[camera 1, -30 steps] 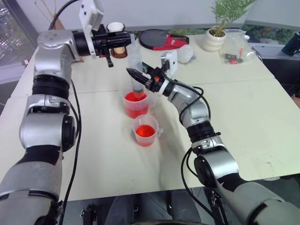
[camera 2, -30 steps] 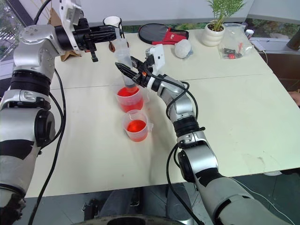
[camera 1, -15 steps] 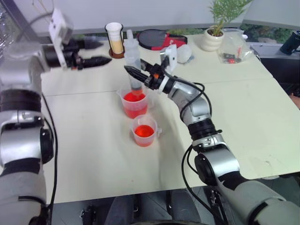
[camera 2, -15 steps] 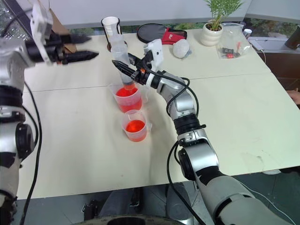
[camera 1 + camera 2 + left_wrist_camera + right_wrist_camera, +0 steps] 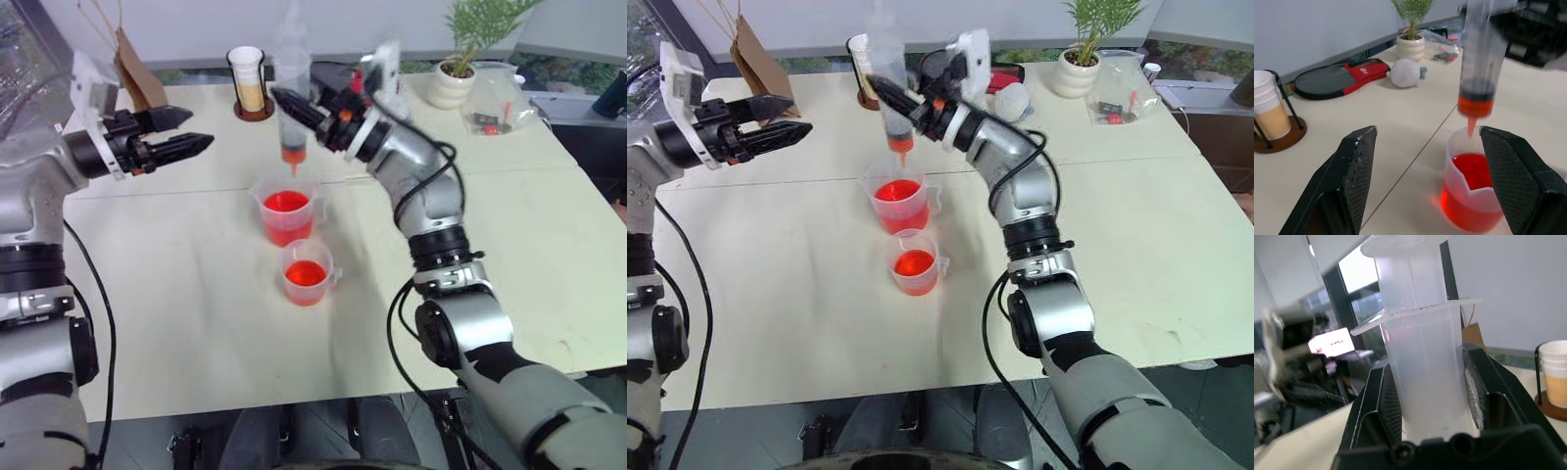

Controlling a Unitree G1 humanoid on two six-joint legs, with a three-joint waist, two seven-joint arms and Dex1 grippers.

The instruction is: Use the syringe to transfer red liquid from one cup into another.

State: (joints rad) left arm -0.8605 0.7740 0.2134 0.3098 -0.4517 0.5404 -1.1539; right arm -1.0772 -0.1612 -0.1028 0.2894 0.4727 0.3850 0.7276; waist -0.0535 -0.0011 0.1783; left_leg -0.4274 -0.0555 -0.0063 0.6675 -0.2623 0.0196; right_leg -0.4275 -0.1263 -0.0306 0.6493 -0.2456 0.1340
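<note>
Syringe [image 5: 291, 93]: upright, clamped mid-barrel by the right gripper [image 5: 312, 110], tip just above the taller cup [image 5: 285, 210], which sits at 12 o'clock of the shorter cup [image 5: 307, 273]. Likely light, rigid, slick clear plastic holding little red liquid [image 5: 1475, 105]; best taken around the fat barrel below the flange. Left gripper [image 5: 174, 135]: jaws parted, empty, at 9 o'clock of the syringe.
</note>
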